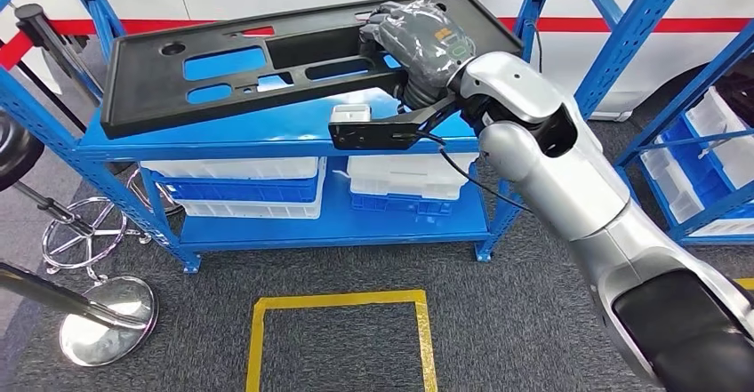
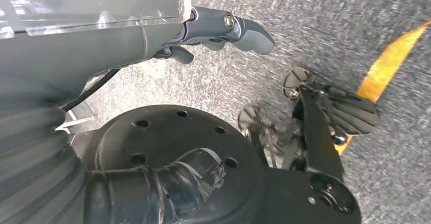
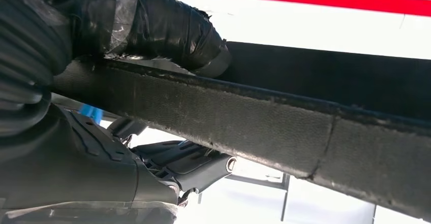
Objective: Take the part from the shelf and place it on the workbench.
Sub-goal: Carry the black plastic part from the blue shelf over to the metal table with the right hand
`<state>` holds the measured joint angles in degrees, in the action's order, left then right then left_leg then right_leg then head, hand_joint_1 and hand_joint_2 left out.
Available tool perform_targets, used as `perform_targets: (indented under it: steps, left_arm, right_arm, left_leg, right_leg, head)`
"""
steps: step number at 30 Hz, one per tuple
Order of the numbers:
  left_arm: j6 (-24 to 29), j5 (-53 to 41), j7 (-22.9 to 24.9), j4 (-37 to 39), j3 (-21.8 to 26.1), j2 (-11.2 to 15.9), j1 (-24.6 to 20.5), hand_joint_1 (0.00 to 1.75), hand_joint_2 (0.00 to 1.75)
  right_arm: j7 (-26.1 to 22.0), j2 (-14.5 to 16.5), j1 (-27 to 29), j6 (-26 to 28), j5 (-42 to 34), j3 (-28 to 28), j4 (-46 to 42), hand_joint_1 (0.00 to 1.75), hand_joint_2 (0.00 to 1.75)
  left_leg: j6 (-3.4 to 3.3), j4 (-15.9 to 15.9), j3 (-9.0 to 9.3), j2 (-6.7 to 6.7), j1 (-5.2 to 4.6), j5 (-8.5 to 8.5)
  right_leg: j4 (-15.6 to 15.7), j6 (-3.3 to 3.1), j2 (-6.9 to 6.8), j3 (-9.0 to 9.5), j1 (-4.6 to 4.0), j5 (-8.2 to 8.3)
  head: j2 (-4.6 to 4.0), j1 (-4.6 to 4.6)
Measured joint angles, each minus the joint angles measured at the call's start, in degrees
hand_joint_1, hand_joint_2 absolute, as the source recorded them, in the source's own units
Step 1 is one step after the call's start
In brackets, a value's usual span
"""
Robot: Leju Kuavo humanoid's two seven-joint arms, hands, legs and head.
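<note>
The right hand [image 1: 416, 38] grips one edge of the long black part [image 1: 267, 59] above the blue shelf [image 1: 222, 139]. Held so far from its middle, the part may tilt or slip out. The left hand [image 2: 223, 28] hangs, holding nothing, fingers open.

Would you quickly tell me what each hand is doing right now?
Left hand: holds nothing, fingers open.
Right hand: grips the black part by its edge.
</note>
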<state>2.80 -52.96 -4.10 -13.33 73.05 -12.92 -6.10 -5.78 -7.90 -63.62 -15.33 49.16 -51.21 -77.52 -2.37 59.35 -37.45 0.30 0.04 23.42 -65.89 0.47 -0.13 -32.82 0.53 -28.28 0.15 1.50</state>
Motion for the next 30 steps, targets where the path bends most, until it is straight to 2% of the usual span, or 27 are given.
perform_targets:
  steps: [1, 2, 4, 5, 6, 7, 8, 9, 10, 11, 12, 14, 15, 17, 18, 19, 20, 21, 22, 23, 25, 26, 27, 28, 29, 30]
  left_arm:
    - [0.03, 0.0, 0.01, 0.0, 0.0, -0.07, 0.02, 0.0, 1.75]
    - [0.06, 0.0, 0.03, 0.0, 0.0, -0.13, 0.03, 0.0, 1.75]
    - [0.1, 0.0, 0.07, 0.0, 0.0, -0.12, 0.06, 0.0, 1.75]
    - [0.1, 0.01, 0.08, 0.0, 0.0, -0.1, 0.07, 0.0, 1.75]
    - [0.11, 0.01, 0.08, 0.0, 0.0, -0.09, 0.07, 0.0, 1.75]
    - [0.11, 0.03, 0.08, 0.0, 0.0, -0.07, 0.06, 0.0, 1.75]
    - [0.16, 0.07, 0.07, 0.0, 0.01, -0.05, 0.07, 0.0, 1.75]
    - [0.23, 0.1, 0.03, 0.0, 0.01, -0.05, 0.07, 0.0, 1.75]
    - [0.33, 0.13, -0.01, 0.0, 0.02, -0.04, 0.07, 0.0, 1.75]
    - [0.44, 0.13, -0.05, 0.0, 0.02, -0.04, 0.06, 0.0, 1.75]
    - [0.52, 0.12, -0.1, 0.0, 0.02, -0.03, 0.04, 0.0, 1.75]
    - [0.6, 0.11, -0.14, 0.0, 0.01, -0.01, 0.01, 0.0, 1.75]
    - [0.62, 0.09, -0.15, 0.0, 0.01, -0.01, -0.02, 0.0, 1.75]
    - [0.62, 0.04, -0.17, 0.0, 0.0, -0.01, -0.02, 0.0, 1.75]
    - [0.62, 0.02, -0.19, 0.0, 0.0, -0.01, -0.02, 0.0, 1.75]
    - [0.61, 0.02, -0.2, 0.0, 0.0, -0.02, -0.01, 0.0, 1.75]
    - [0.6, 0.02, -0.2, 0.01, 0.01, -0.07, -0.01, 0.0, 1.75]
    - [0.59, 0.02, -0.21, 0.01, 0.01, -0.13, -0.05, 0.0, 1.75]
    - [0.58, 0.01, -0.23, 0.01, 0.01, -0.18, -0.1, 0.0, 1.75]
    - [0.58, -0.01, -0.26, 0.01, 0.01, -0.24, -0.14, 0.0, 1.75]
    - [0.59, -0.04, -0.3, 0.0, 0.0, -0.27, -0.18, 0.0, 1.75]
    - [0.6, -0.08, -0.3, 0.0, 0.0, -0.28, -0.17, 0.0, 1.75]
    - [0.6, -0.12, -0.29, 0.0, 0.0, -0.28, -0.17, 0.0, 1.75]
    - [0.59, -0.16, -0.28, 0.0, 0.0, -0.28, -0.17, 0.0, 1.75]
    - [0.57, -0.2, -0.27, 0.0, 0.0, -0.28, -0.19, 0.0, 1.75]
    - [0.55, -0.22, -0.26, 0.0, 0.0, -0.28, -0.21, 0.0, 1.75]
  right_arm:
    - [0.07, 0.0, 0.05, 0.08, 0.02, 0.05, -0.02, 1.75, 1.75]
    - [0.13, -0.01, 0.11, 0.17, 0.03, 0.1, -0.04, 1.75, 1.75]
    - [0.22, -0.01, 0.38, 0.35, 0.08, 0.17, -0.03, 1.75, 1.75]
    - [0.22, -0.01, 0.54, 0.38, 0.1, 0.16, -0.02, 1.75, 1.75]
    - [0.23, 0.0, 0.69, 0.38, 0.12, 0.15, -0.01, 1.75, 1.75]
    - [0.24, 0.01, 0.79, 0.38, 0.15, 0.14, 0.0, 1.75, 1.75]
    - [0.27, 0.01, 0.84, 0.38, 0.17, 0.13, 0.0, 1.75, 1.75]
    - [0.31, 0.02, 0.87, 0.38, 0.23, 0.13, -0.01, 1.75, 1.75]
    - [0.35, 0.03, 0.92, 0.38, 0.33, 0.13, -0.01, 1.75, 1.75]
    - [0.39, 0.04, 0.99, 0.38, 0.43, 0.13, -0.01, 1.75, 1.75]
    - [0.42, 0.05, 1.07, 0.38, 0.54, 0.13, -0.01, 1.75, 1.75]
    - [0.45, 0.05, 1.16, 0.38, 0.66, 0.13, -0.01, 1.75, 1.75]
    - [0.47, 0.07, 1.17, 0.39, 0.7, 0.15, -0.05, 1.75, 1.75]
    - [0.56, 0.08, 1.19, 0.42, 0.75, 0.27, -0.2, 1.75, 1.75]
    - [0.6, 0.1, 1.19, 0.45, 0.78, 0.33, -0.28, 1.75, 1.75]
    - [0.63, 0.1, 1.2, 0.49, 0.79, 0.37, -0.33, 1.75, 1.75]
    - [0.62, 0.09, 1.23, 0.51, 0.81, 0.37, -0.33, 1.75, 1.75]
    - [0.61, 0.07, 1.25, 0.53, 0.81, 0.37, -0.33, 1.75, 1.75]
    - [0.61, 0.03, 1.28, 0.55, 0.82, 0.37, -0.33, 1.75, 1.75]
    - [0.63, -0.02, 1.33, 0.56, 0.83, 0.38, -0.32, 1.75, 1.75]
    - [0.67, -0.09, 1.55, 0.64, 0.84, 0.39, -0.34, 1.75, 1.75]
    - [0.67, -0.15, 1.74, 0.68, 0.85, 0.39, -0.34, 1.75, 1.75]
    - [0.66, -0.22, 1.96, 0.72, 0.88, 0.39, -0.35, 1.75, 1.75]
    - [0.66, -0.28, 2.16, 0.73, 0.93, 0.39, -0.36, 1.75, 1.75]
    - [0.66, -0.32, 2.3, 0.74, 0.99, 0.4, -0.36, 1.75, 1.75]
    - [0.68, -0.34, 2.35, 0.74, 1.04, 0.41, -0.36, 1.75, 1.75]
  left_leg:
    - [0.3, -0.04, -0.33, -0.03, 0.02, -0.57]
    - [0.67, -0.25, -0.57, -0.02, 0.11, -1.18]
    - [1.41, -0.85, -0.94, -0.05, 0.3, -2.12]
    - [1.74, -0.61, -1.32, -0.09, 0.33, -1.43]
    - [2.03, 0.55, -1.85, -0.16, 0.34, 0.3]
    - [2.3, 2.87, -2.6, -0.19, 0.4, 2.99]
    - [2.55, 6.21, -3.45, -0.21, 0.46, 5.89]
    - [2.77, 10.04, -4.19, -0.22, 0.51, 8.07]
    - [2.99, 13.38, -4.62, -0.21, 0.56, 8.94]
    - [3.16, 15.5, -4.47, -0.21, 0.6, 8.39]
    - [3.28, 16.05, -3.69, -0.21, 0.65, 6.87]
    - [3.37, 13.38, -0.69, -0.2, 0.75, 3.78]
    - [3.34, 10.41, 1.57, -0.22, 0.79, 3.74]
    - [2.99, 3.54, 6.24, -0.39, 0.61, 5.68]
    - [2.71, 1.15, 7.68, -0.48, 0.49, 6.76]
    - [2.35, 0.04, 8.17, -0.56, 0.33, 7.06]
    - [1.91, -0.04, 7.79, -0.52, 0.42, 6.75]
    - [1.48, -0.13, 7.34, -0.4, 0.49, 6.15]
    - [0.91, -0.22, 6.76, -0.23, 0.58, 5.46]
    - [0.42, -0.32, 6.05, -0.05, 0.67, 4.74]
    - [-0.14, -0.23, 4.5, 0.18, 0.55, 3.42]
    - [-0.16, -0.15, 3.64, 0.23, 0.49, 2.81]
    - [-0.15, -0.02, 2.76, 0.26, 0.46, 2.2]
    - [-0.09, 0.16, 1.88, 0.27, 0.44, 1.64]
    - [0.0, 0.37, 1.05, 0.26, 0.43, 1.14]
    - [0.12, 0.59, 0.37, 0.23, 0.42, 0.69]
  right_leg:
    - [3.69, -0.37, 0.07, 2.37, -0.25, -0.95]
    - [6.24, -0.7, 0.12, 3.71, -0.51, -1.78]
    - [7.96, -1.17, 0.01, 3.74, -0.58, -1.09]
    - [8.34, -1.58, -0.13, 3.34, -0.46, -0.3]
    - [8.71, -2.04, -0.31, 2.89, -0.29, 0.42]
    - [8.88, -2.41, -0.48, 2.33, -0.12, 1.05]
    - [8.76, -2.67, -0.53, 1.58, -0.16, 1.57]
    - [8.52, -2.77, -0.59, 0.76, -0.18, 2.07]
    - [8.22, -2.74, -0.62, -0.13, -0.19, 2.57]
    - [7.85, -2.67, -0.66, -1.11, -0.17, 3.05]
    - [7.45, -2.58, -0.68, -2.06, -0.12, 3.48]
    - [6.62, -2.3, -0.69, -3.7, -0.02, 4.1]
    - [6.15, -2.09, -0.66, -4.38, 0.01, 4.34]
    - [5.22, -1.56, -0.61, -5.5, -0.06, 4.87]
    - [4.95, -1.26, -0.61, -5.86, -0.12, 5.24]
    - [4.89, -0.94, -0.61, -6.06, -0.19, 5.68]
    - [4.93, -0.61, -0.59, -6.23, -0.21, 6.01]
    - [4.65, -0.28, -0.5, -6.53, -0.13, 5.55]
    - [3.64, 0.03, -0.38, -7.01, -0.04, 3.99]
    - [1.67, 0.28, -0.25, -7.66, 0.09, 1.47]
    - [-4.76, 0.63, -0.12, -9.05, 0.23, -4.14]
    - [-8.0, 0.75, -0.11, -9.41, 0.26, -5.33]
    - [-10.15, 0.81, -0.11, -9.26, 0.26, -5.04]
    - [-10.71, 0.79, -0.11, -8.39, 0.27, -3.6]
    - [-9.33, 0.66, -0.11, -6.61, 0.27, -1.71]
    - [-6.47, 0.43, -0.07, -4.14, 0.25, -0.39]
  head:
    - [0.0, 0.01]
    - [0.0, 0.0]
    - [0.0, -0.02]
    - [0.0, -0.01]
    - [0.0, 0.0]
    - [0.0, 0.01]
    - [0.0, 0.01]
    - [0.0, 0.01]
    - [0.0, 0.01]
    - [0.0, 0.01]
    - [0.0, 0.01]
    - [0.0, 0.01]
    - [0.0, 0.02]
    - [0.0, 0.01]
    - [0.0, 0.0]
    - [0.0, -0.01]
    - [0.0, -0.01]
    - [0.0, -0.03]
    - [0.0, -0.05]
    - [0.0, -0.08]
    - [0.0, -0.1]
    - [0.0, -0.1]
    - [0.0, -0.1]
    - [0.0, -0.1]
    - [0.0, -0.1]
    - [0.0, -0.1]
